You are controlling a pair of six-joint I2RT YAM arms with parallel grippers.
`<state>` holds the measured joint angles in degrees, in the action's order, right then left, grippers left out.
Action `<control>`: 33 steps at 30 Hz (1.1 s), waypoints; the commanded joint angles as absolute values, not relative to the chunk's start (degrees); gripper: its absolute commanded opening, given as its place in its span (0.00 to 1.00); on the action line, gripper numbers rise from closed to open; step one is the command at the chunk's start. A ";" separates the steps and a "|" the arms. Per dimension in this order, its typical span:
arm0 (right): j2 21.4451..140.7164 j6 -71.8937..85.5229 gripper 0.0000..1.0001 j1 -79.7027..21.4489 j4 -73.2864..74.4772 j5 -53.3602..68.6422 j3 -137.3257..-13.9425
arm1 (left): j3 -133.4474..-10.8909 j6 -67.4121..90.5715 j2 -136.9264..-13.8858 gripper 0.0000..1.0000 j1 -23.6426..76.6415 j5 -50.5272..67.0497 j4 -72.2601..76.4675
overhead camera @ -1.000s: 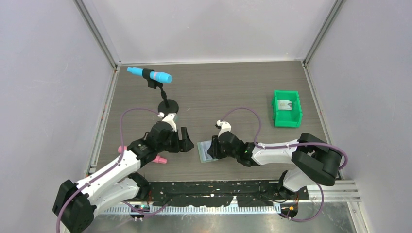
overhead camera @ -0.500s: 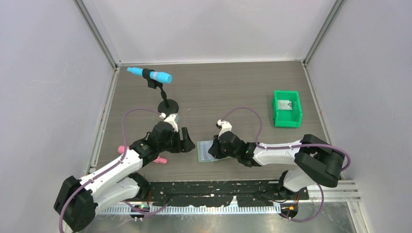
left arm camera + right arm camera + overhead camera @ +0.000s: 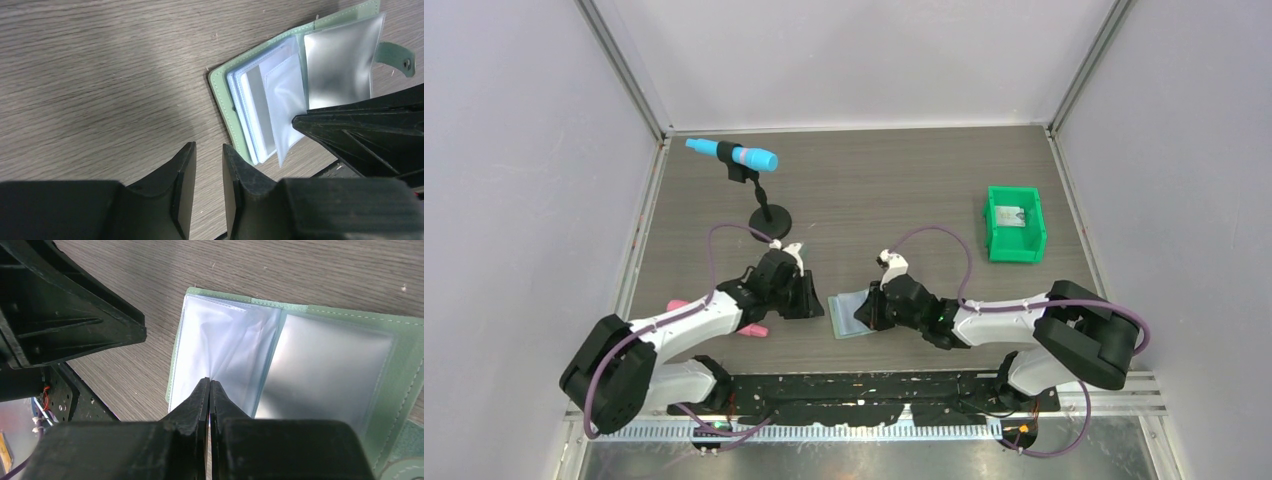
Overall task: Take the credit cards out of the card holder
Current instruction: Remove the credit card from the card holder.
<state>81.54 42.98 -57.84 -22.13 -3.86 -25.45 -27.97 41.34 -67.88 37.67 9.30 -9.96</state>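
The card holder (image 3: 846, 316) lies open on the bench (image 3: 904, 190), low in the middle of the top view, between the two arms. The right end effector (image 3: 210, 382) is pinched tight on one see-through pocket leaf and lifts it off the stack. In the right wrist view the fingers meet at the leaf's free edge, with the green cover spread up and to the right.

The left end effector (image 3: 209, 147) stands narrow, with only a slit between its fingers and nothing in it. From it the card holder (image 3: 295, 95) lies up and to the right, just beside but apart. The cover's near edge runs steeply down that frame, so the leaves fan out with their edges towards the left fingertips. Pale credit cards (image 3: 274, 67) show inside the pockets, none of them out yet. The left arm looks the one free to draw a card, since the right is busy holding the leaf.

Against the frame a second ago, the left end effector (image 3: 812, 300) has narrowed from wide and edged right towards the holder. The right end effector (image 3: 871, 311) has closed, and a leaf now stands raised.
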 commanded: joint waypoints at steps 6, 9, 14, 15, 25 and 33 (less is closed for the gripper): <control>78.80 44.13 0.05 -57.14 -28.03 -2.46 -24.23 | -30.66 42.25 -70.77 0.25 38.30 12.89 -1.48; 78.85 44.06 0.05 -57.00 -28.15 -2.10 -24.27 | -31.08 42.45 -71.73 0.24 38.51 13.25 -0.75; 79.04 44.00 0.05 -56.95 -28.58 -1.72 -24.09 | -32.20 42.54 -73.74 0.23 39.09 13.63 -0.35; 79.13 44.02 0.05 -56.95 -28.70 -1.57 -24.09 | -32.51 42.54 -74.31 0.23 39.11 13.70 -0.35; 78.56 43.34 0.09 -56.87 -27.52 -1.71 -24.01 | -34.44 43.65 -77.66 0.22 40.46 16.69 3.85; 68.87 41.45 0.43 -56.87 -11.85 -6.83 -26.27 | -36.79 46.14 -82.30 0.22 44.26 21.14 7.57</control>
<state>76.05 43.16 -57.12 -19.99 -2.46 -23.90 -33.76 44.86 -80.60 42.26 18.02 2.92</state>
